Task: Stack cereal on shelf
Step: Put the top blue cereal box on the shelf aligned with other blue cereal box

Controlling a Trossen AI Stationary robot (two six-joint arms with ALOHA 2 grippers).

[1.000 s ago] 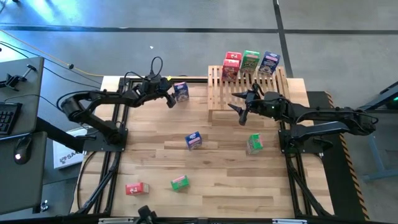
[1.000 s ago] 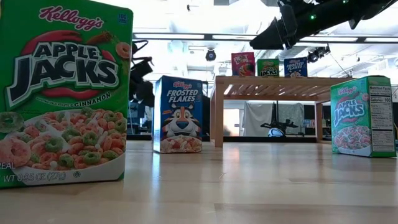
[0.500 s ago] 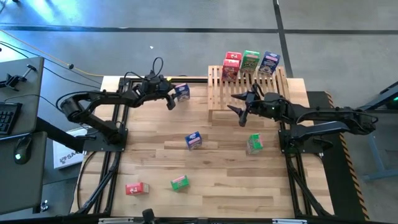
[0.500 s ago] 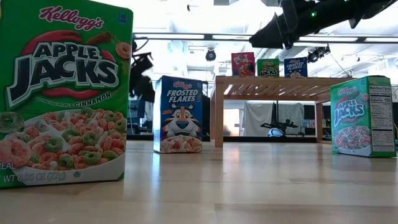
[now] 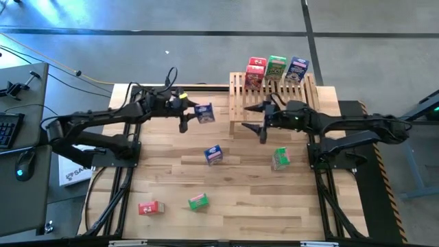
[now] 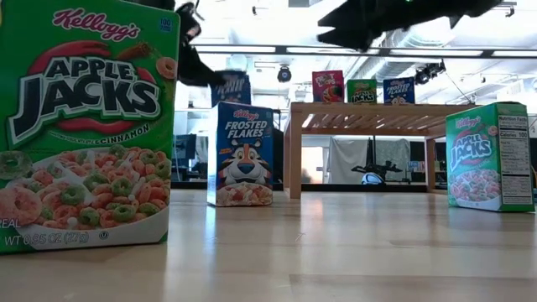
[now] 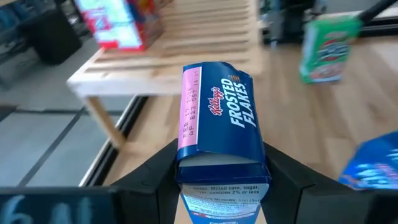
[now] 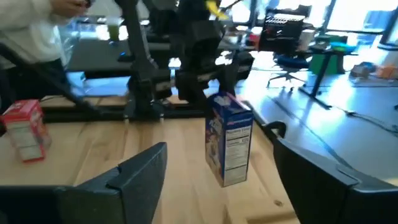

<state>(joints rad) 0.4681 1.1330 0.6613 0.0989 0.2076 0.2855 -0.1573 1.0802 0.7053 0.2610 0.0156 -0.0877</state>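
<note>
The cereal, taken from the near edge of the table outward, lies scattered: a red box (image 5: 148, 207) and a green box (image 5: 198, 202) sit close to the front edge; a blue box (image 5: 214, 155) stands mid-table with a second green box (image 5: 280, 158) off towards the right arm's side; a further blue box (image 7: 219, 124) is up off the planks in the left gripper (image 5: 191, 116); farthest back, red (image 5: 254, 72), green (image 5: 276, 67) and blue (image 5: 297, 69) boxes stand in a row at the far edge of the shelf (image 5: 240, 96), well apart from the loose ones.

These are small printed cartons and should handle as very light, thin-walled things; the card will likely dent under a hard squeeze and its glossy faces may slip, so the surest hold is across the two narrow sides, low to mid-height, with modest pressure; a box set down crooked would probably topple.

The left gripper is clamped on the raised blue box, one finger (image 7: 158, 180) on each broad face, a narrow side facing the wrist camera and the box tipped slightly; it hangs in the air over the far part of the table, near the shelf's left end but not over the slats.

The right gripper (image 5: 260, 118) hovers by the shelf's near edge with its jaws spread wide and nothing between them; it touches neither box nor rack.
</note>
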